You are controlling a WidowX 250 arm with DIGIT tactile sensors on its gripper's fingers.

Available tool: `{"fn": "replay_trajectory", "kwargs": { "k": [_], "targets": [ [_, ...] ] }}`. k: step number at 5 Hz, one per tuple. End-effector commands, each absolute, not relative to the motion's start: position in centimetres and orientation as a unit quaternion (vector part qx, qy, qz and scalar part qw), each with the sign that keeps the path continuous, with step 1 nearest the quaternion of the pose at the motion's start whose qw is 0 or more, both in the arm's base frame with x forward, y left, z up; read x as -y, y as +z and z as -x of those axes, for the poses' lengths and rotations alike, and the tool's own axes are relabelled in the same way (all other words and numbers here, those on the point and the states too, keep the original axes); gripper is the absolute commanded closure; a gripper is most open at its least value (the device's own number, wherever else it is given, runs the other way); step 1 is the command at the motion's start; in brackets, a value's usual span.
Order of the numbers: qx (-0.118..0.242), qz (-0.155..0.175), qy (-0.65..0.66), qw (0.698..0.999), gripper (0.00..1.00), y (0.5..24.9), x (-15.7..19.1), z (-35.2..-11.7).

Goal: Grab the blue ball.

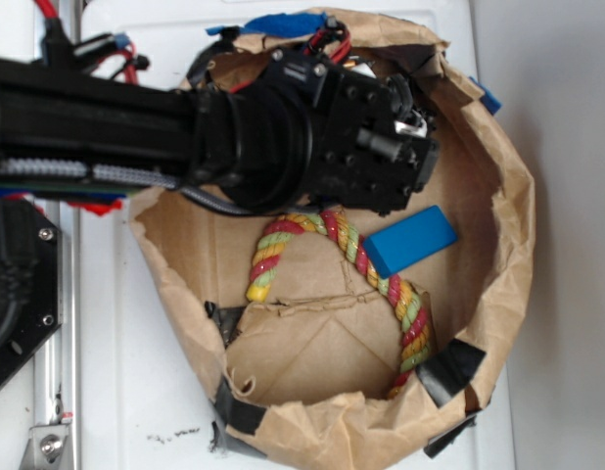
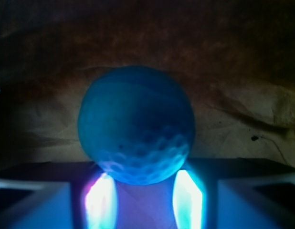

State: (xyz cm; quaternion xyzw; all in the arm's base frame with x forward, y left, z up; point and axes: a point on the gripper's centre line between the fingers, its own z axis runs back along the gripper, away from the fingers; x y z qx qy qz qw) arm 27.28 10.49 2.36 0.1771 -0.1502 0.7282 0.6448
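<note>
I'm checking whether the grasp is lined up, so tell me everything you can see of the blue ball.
The ball shows only in the wrist view; in the exterior view the arm hides it. It is round, teal-blue and matte, with fine dimples visible on its lower half. It fills the centre of the frame, on or just above crumpled brown paper, its lower edge between the two fingers. Whether they touch it cannot be told.

Place: robot lab bench, staged for testing.
Surface: plain white tabletop [image 1: 567, 117], metal mounting rail [image 1: 58, 392] along one edge.
Rig: black robot arm [image 1: 97, 122] with exposed red wiring [image 1: 50, 15].
Props: crumpled brown paper bag [image 1: 508, 225] patched with black tape [image 1: 449, 370], holding toy rope [image 1: 381, 284] and blue block [image 1: 410, 240].
</note>
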Motion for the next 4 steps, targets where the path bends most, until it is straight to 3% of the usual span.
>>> {"fn": "replay_trajectory", "kwargs": {
  "k": [1,3,4],
  "targets": [
    [0.166,-0.159,0.733,0.640,1.00,3.81,-10.74,-27.03],
    [0.174,-0.158,0.730,0.642,1.00,3.95,-10.78,-27.37],
    [0.179,-0.137,0.709,0.668,1.00,4.43,-10.84,-27.97]
  ]
}}
